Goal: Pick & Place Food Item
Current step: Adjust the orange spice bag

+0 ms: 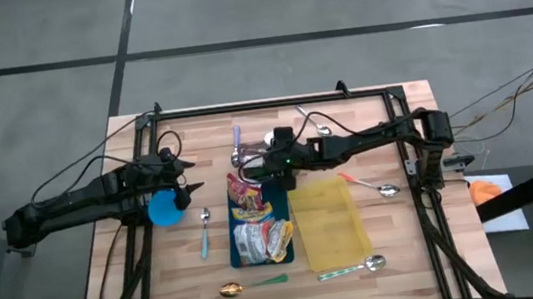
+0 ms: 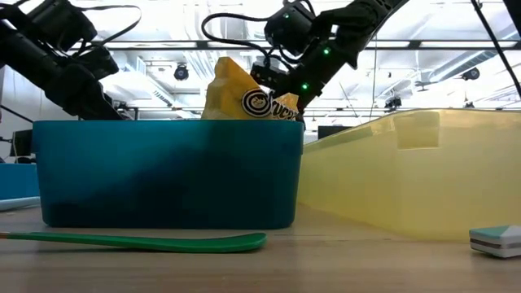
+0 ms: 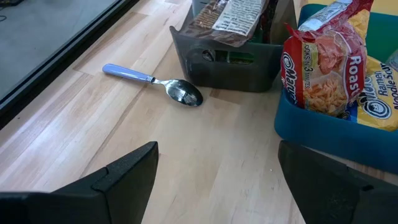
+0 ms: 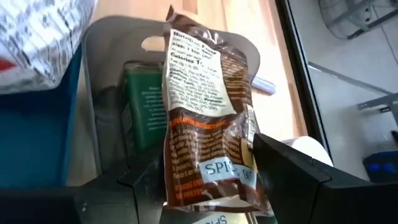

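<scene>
Wooden table (image 1: 398, 245) holds six spoons, two bins, one yellow tray (image 1: 328, 225).

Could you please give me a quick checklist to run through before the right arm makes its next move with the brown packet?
1. Right gripper closed on the brown packet: ok, fingers flank its lower end.
2. Packet clear of the grey bin: cannot tell; it hangs over the bin.
3. Left gripper out of the way: ok, open over bare table by the blue cup.
4. Yellow tray free to receive: ok, nothing shows in it.
5. Blue bin not snagged: cannot tell.
</scene>
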